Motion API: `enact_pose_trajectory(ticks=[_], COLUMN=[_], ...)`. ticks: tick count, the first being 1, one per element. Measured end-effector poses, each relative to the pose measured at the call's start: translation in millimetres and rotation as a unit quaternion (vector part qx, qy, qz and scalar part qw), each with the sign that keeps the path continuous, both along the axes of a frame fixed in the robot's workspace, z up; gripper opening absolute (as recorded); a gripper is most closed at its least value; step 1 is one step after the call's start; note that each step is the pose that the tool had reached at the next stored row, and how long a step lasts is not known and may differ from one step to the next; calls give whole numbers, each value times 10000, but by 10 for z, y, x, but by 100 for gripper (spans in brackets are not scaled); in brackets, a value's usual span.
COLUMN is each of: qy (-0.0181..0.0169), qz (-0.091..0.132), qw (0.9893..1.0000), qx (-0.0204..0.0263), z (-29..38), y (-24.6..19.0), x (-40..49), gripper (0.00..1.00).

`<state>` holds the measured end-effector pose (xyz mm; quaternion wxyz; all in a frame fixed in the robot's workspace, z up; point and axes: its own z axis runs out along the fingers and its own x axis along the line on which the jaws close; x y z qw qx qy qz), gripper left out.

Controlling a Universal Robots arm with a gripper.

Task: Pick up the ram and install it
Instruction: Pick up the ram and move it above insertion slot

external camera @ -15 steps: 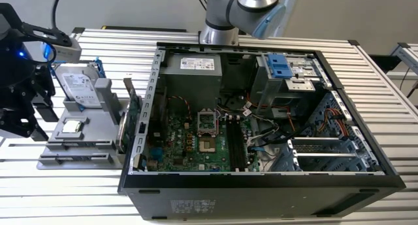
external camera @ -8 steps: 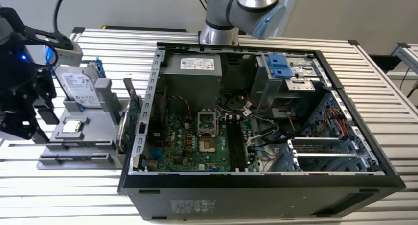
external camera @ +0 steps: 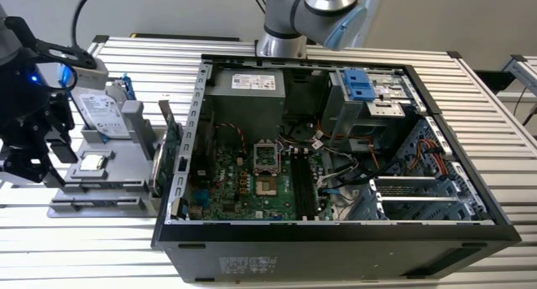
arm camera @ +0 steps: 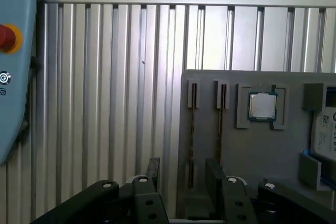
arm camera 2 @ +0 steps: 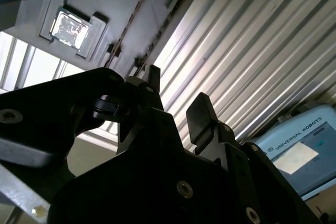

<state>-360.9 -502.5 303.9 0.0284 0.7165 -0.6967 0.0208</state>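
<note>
In the first wrist view, the ram point(arm camera: 192, 124) shows edge-on as a thin strip standing in a narrow slot of the grey holder point(arm camera: 252, 156). A second such strip point(arm camera: 221, 121) stands in the parallel slot beside it. My gripper point(arm camera: 184, 174) hangs open above the holder, its black fingers point(arm camera: 152, 167) straddling the first slot with nothing between them. The second wrist view shows the same open gripper point(arm camera 2: 177, 98) over the holder. In the exterior view, the gripper point(external camera: 50, 154) is at the far left, over the grey holder point(external camera: 105, 195). The open computer case point(external camera: 336, 239) lies in the middle, its black memory slots point(external camera: 302, 188) bare.
The holder also carries a processor chip point(arm camera: 262, 105), a silver hard drive point(external camera: 102, 113) and a green expansion card point(external camera: 172, 144) on edge beside the case wall. A teach pendant point(arm camera: 13, 66) lies on the ribbed metal table point(arm camera: 105, 103). The arm's base point(external camera: 281, 44) stands behind the case.
</note>
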Motion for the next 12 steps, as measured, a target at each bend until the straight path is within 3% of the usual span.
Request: enact_pose_trajectory(ticks=[8, 12], qy=[0, 0], qz=[0, 0], qw=[10000, 10000], qx=[3, 70], z=[-73, -103], y=[2, 2], x=[-1, -7], gripper=[100, 100])
